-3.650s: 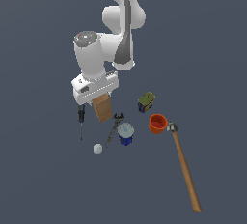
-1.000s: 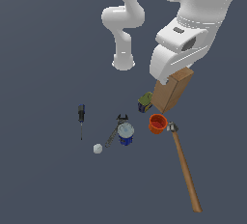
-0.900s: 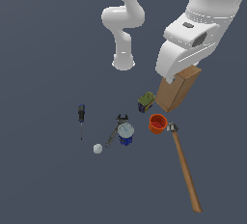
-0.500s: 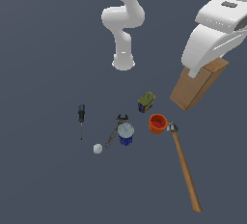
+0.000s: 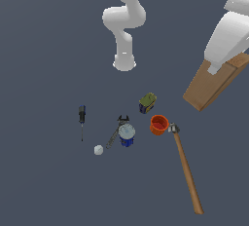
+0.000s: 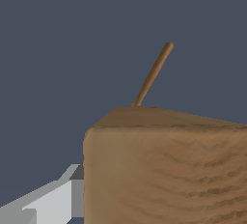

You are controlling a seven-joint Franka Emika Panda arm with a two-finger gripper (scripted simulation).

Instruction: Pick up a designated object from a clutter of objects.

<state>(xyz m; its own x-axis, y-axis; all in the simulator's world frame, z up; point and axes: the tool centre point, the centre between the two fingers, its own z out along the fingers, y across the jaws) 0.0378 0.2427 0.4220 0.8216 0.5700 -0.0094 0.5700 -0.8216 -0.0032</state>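
Observation:
The tan-brown box [image 5: 208,86] hangs tilted in the air at the exterior view's right, well above and beside the clutter. My gripper [image 5: 222,67] is shut on its upper end. In the wrist view the box [image 6: 164,165] fills the near field, with one grey finger [image 6: 50,201] against its side. On the floor lie the blue-handled screwdriver [image 5: 81,116], white ball [image 5: 98,150], black wrench [image 5: 115,131], blue can [image 5: 127,135], orange cup [image 5: 158,124], small green-yellow box [image 5: 147,103] and wooden-handled hammer [image 5: 187,171]. The hammer's handle [image 6: 153,75] shows past the box in the wrist view.
The arm's white base [image 5: 124,62] stands behind the clutter. The floor is a plain dark grey surface all around.
The arm has carried the brown box from among the clutter up and toward the exterior view's right. The wrench has shifted slightly; the other items have not moved.

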